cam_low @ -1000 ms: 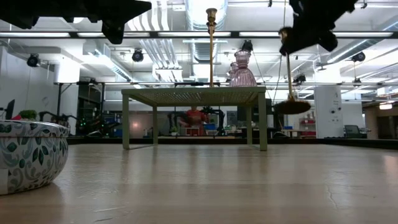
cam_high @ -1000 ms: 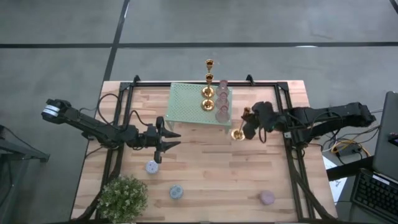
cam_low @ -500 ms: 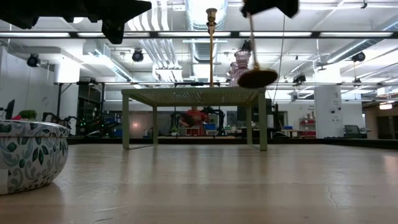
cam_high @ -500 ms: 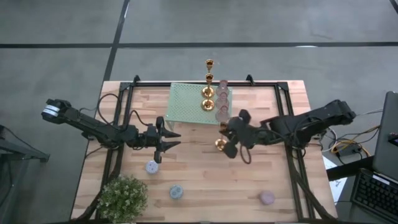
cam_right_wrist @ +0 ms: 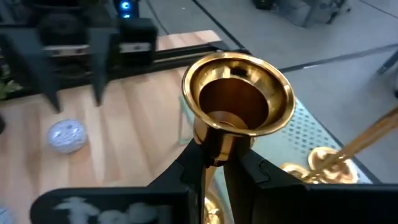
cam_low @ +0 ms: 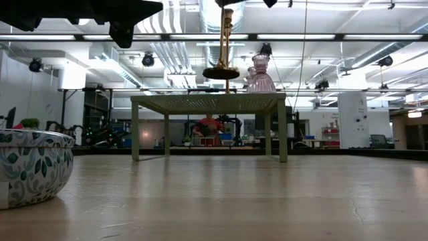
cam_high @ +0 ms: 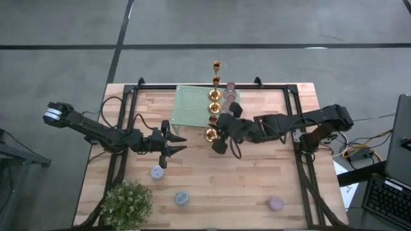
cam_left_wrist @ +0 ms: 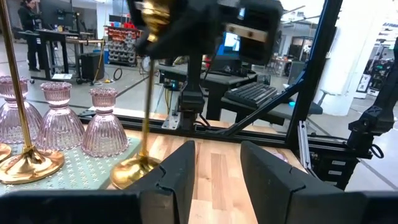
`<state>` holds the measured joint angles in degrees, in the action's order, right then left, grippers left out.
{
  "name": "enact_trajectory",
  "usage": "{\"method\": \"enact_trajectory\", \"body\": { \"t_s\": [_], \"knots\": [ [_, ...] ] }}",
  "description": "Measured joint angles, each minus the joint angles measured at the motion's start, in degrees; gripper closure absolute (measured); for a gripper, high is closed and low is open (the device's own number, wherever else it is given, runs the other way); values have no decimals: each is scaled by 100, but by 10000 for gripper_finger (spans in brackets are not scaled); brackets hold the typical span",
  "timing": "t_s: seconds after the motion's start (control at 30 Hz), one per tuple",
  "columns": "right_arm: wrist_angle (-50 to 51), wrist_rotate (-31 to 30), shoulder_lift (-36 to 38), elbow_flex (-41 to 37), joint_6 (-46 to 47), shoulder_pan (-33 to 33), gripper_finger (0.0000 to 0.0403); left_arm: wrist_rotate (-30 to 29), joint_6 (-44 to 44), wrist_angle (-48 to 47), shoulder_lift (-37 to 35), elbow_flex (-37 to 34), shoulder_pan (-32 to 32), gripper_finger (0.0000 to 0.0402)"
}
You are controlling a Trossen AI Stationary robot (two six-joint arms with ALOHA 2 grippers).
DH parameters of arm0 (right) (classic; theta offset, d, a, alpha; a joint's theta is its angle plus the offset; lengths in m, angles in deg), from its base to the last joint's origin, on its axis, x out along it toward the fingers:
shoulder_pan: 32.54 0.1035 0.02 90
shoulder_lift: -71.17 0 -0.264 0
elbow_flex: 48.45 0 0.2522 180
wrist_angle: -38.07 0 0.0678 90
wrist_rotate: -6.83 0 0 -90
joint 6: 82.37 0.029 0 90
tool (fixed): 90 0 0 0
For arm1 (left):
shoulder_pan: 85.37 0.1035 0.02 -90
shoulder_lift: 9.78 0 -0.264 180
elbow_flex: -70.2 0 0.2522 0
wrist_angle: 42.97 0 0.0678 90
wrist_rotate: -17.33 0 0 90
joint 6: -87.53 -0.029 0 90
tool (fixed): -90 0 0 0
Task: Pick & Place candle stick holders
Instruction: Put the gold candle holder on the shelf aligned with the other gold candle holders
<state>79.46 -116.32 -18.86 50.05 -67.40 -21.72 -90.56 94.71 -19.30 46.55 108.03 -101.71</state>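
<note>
Upright, gold candlestick (cam_low: 223,43) hangs, cup topmost.

You're looking past the wood bench (cam_high: 257,186) at grey floor (cam_high: 192,22), ceiling strip lights (cam_low: 348,37), a white pillar (cam_low: 352,120).

Light wooden plank table (cam_high: 270,186) with a black frame along its edges. Directly on it: a mint-green perforated rack (cam_high: 192,106) at the far middle; a potted plant (cam_high: 126,204) at the near left corner; 3 small pastel cups on the near part, at left (cam_high: 157,172), centre (cam_high: 182,197) and right (cam_high: 276,204).
</note>
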Motion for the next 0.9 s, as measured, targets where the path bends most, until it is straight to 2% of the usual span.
{"method": "enact_trajectory", "body": {
  "t_s": [0.2, 0.5, 0.9],
  "knots": [
    [-17, 38, 73, -117, 65, -444, 374, 0, 7, -1, 0, 0, 1, 268],
    [-83, 503, 30, -159, 147, -945, 374, 0, 15, 0, 0, 0, 0, 269],
    [-110, 295, 32, -314, 196, -1068, 374, 0, 15, 0, 0, 0, 1, 269]
  ]
}}
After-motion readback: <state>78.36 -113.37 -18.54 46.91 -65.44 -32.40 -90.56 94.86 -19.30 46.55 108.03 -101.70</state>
